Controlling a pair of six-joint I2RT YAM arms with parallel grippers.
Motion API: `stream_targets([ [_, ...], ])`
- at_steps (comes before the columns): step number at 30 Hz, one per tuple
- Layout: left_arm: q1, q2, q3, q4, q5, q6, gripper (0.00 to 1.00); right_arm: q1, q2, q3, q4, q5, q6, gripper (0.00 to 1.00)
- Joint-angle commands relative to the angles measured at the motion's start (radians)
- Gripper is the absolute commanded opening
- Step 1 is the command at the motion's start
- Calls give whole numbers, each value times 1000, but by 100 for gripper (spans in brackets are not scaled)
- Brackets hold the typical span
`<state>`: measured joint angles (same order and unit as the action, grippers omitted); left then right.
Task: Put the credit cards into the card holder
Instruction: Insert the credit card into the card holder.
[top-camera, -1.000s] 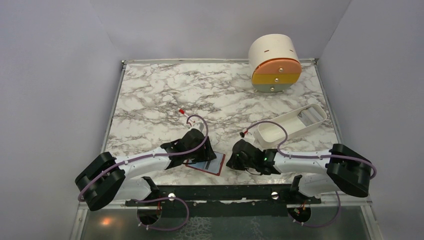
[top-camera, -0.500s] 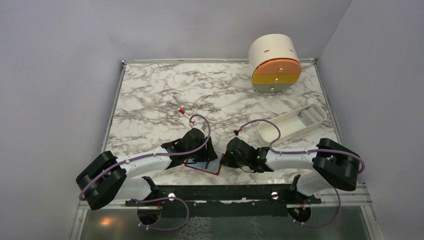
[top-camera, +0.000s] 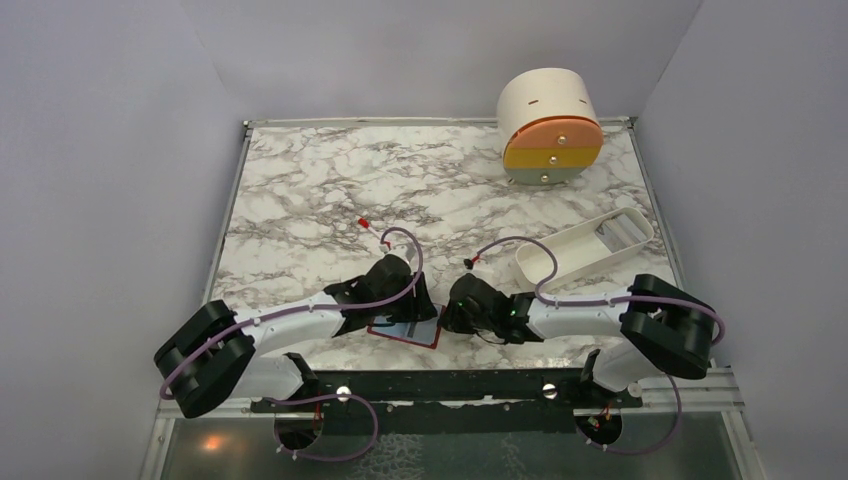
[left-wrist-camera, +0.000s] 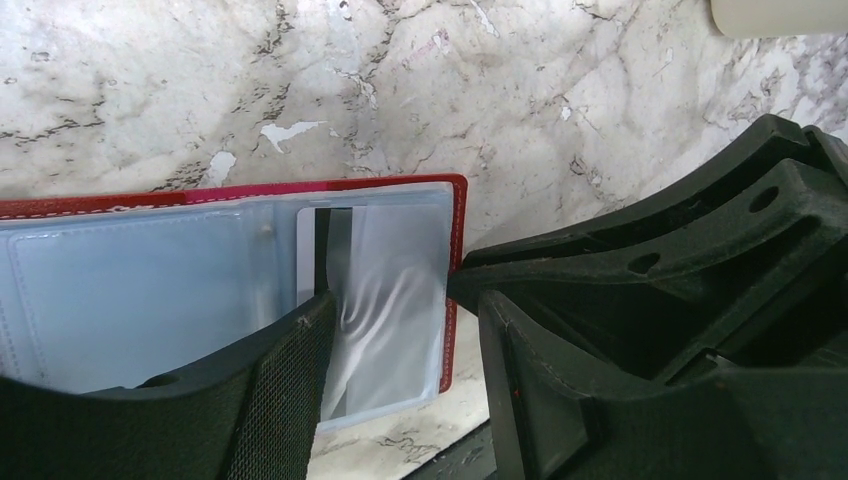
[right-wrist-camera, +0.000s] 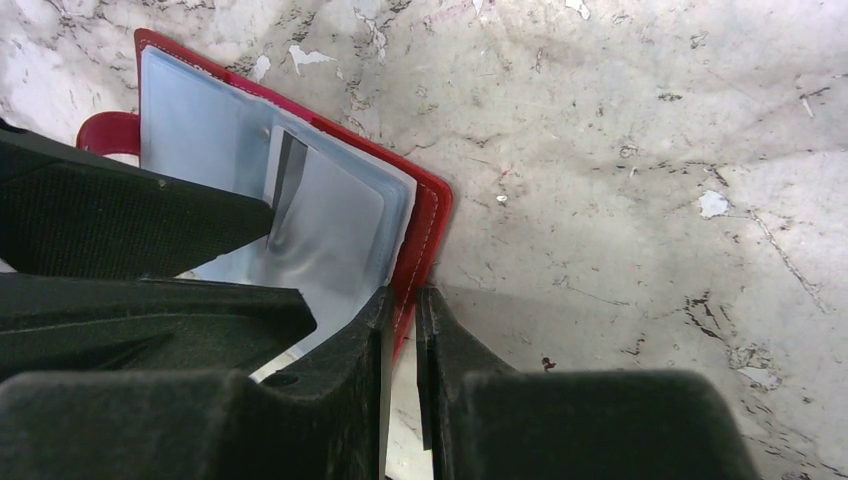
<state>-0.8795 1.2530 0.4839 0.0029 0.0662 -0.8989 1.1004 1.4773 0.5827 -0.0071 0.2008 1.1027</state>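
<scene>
On the grey marble worktop (top-camera: 300, 180), the white right arm (top-camera: 585, 312) had slid left, bringing the right hand (right-wrist-camera: 400, 400) up to the edge of the flat red card holder (right-wrist-camera: 425, 215), lying open near the front. It looked ready to slip a card in. Its fingers were almost together, with no card between them. The left hand (left-wrist-camera: 400, 400), fingers apart, sat over the clear pocket (left-wrist-camera: 385, 290).
</scene>
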Motion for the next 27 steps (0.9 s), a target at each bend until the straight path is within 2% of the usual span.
stream_targets([
  [1,-3,-41,67,-112,-52,38,58,1,-24,14,-55,64,-18,15],
  [5,7,-54,79,-169,-89,56,60,1,-46,8,-65,68,-15,15],
  [12,12,-32,50,-136,-66,54,63,0,-19,6,-27,30,-2,15],
  [23,13,15,13,-62,-22,39,63,0,15,6,4,16,-4,15],
  [27,13,23,10,-30,0,26,59,1,19,6,5,29,-10,15],
])
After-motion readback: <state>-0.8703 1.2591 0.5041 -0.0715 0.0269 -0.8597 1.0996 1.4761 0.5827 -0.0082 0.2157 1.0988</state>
